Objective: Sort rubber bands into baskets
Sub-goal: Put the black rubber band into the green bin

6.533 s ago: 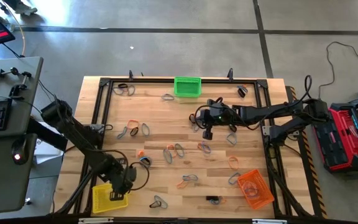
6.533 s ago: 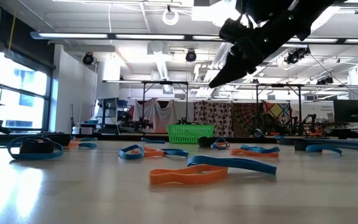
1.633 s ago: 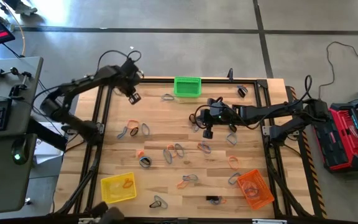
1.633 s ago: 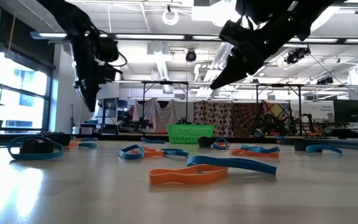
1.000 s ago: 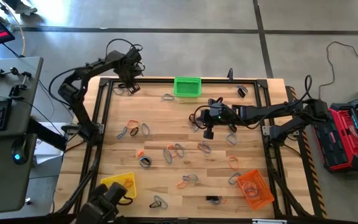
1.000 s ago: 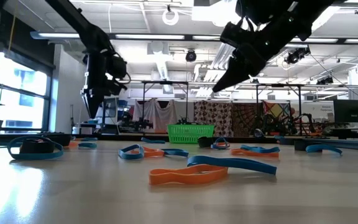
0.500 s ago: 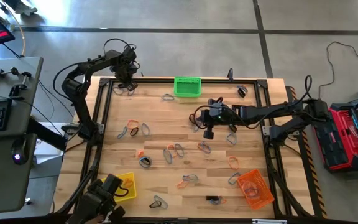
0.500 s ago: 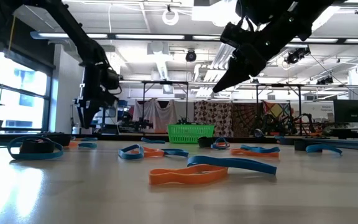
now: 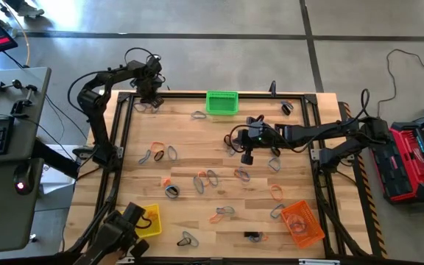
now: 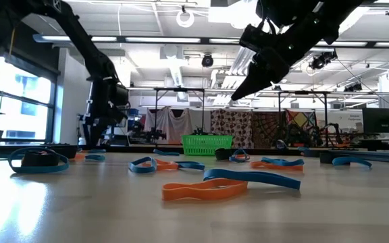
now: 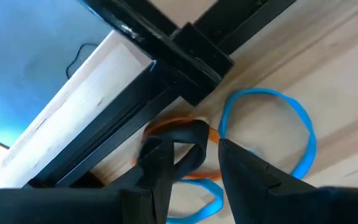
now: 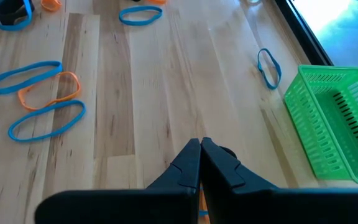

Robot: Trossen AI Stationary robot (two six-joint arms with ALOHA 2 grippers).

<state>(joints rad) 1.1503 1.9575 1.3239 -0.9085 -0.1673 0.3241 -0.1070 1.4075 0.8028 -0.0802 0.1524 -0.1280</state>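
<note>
Hovering at the high view's upper left, the left gripper stood spread over an orange rubber band tangled with blue rubber bands, risking lifting several together.

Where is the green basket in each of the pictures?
High view: the green plastic mesh basket sits at the table's far edge, near the middle.
Low view: the basket is far back, centre, small.
Left wrist view: not in it.
Right wrist view: the basket is at the right side.
Shared landmark: a blue rubber band lies just beside the basket.
</note>
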